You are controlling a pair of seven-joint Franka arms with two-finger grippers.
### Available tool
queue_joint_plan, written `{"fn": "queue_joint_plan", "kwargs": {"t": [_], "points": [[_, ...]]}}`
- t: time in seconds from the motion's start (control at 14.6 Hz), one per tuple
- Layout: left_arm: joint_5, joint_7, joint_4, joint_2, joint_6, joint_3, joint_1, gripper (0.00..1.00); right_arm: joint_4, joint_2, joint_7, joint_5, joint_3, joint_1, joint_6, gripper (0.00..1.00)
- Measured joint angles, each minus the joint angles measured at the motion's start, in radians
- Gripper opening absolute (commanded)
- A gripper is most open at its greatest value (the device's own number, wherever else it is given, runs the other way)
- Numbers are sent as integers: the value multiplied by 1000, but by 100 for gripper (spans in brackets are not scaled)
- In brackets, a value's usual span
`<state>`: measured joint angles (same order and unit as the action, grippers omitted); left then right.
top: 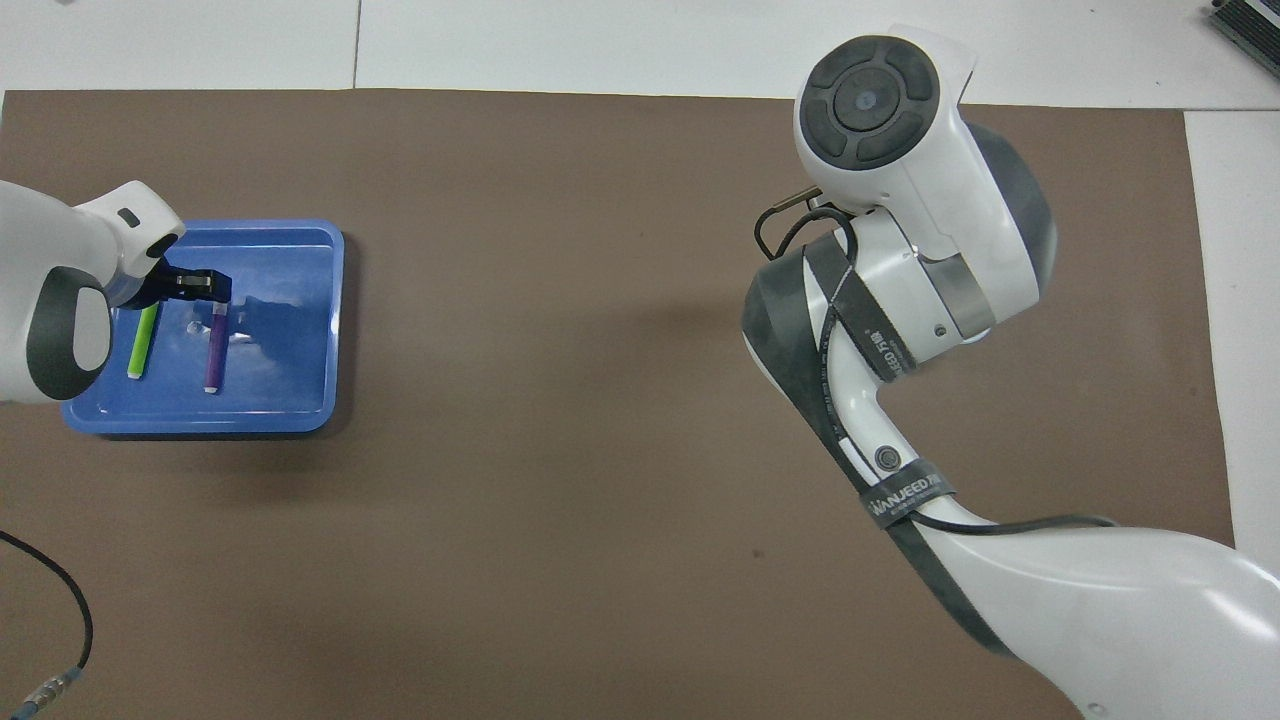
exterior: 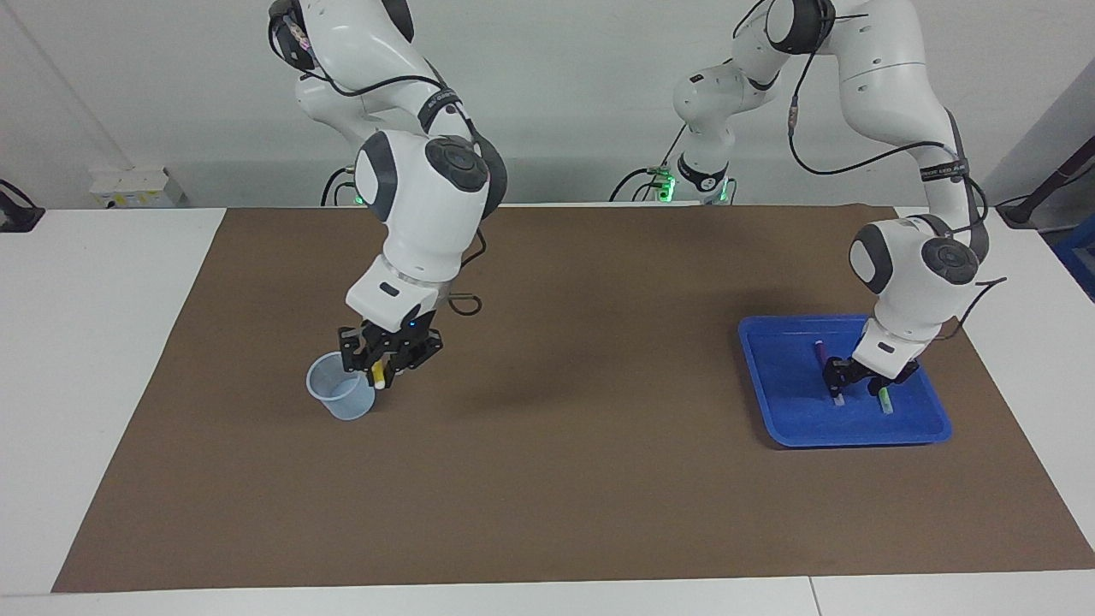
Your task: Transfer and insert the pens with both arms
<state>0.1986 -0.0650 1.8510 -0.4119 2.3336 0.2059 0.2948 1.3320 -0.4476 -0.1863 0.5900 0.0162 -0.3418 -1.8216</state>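
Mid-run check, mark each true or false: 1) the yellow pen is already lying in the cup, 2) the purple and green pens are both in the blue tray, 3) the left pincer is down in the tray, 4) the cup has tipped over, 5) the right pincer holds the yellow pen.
1) False. The yellow pen is held in the right pincer, at the rim of the cup, not lying in it.
2) True. The purple pen and the green pen lie side by side in the blue tray.
3) True. The left pincer is low in the tray, over the two pens.
4) False. The cup stands upright.
5) True.
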Motion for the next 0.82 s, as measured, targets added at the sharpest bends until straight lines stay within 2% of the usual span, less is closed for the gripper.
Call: {"fn": "queue_joint_plan", "kwargs": {"t": [0.2, 0.41, 0.61, 0.82], "points": [[0, -1, 3, 0, -30, 0, 3, 63, 137, 50, -47, 161, 0, 25, -136, 0], [1, -3, 3, 0, -66, 0, 4, 62, 315, 105, -165, 340, 0, 58, -296, 0], [1, -5, 3, 2, -88, 3, 4, 58, 412, 157, -271, 445, 2, 54, -309, 0], [1, -6, 3, 4, -91, 5, 4, 57, 487, 214, -456, 502, 5, -10, -234, 0]]}}
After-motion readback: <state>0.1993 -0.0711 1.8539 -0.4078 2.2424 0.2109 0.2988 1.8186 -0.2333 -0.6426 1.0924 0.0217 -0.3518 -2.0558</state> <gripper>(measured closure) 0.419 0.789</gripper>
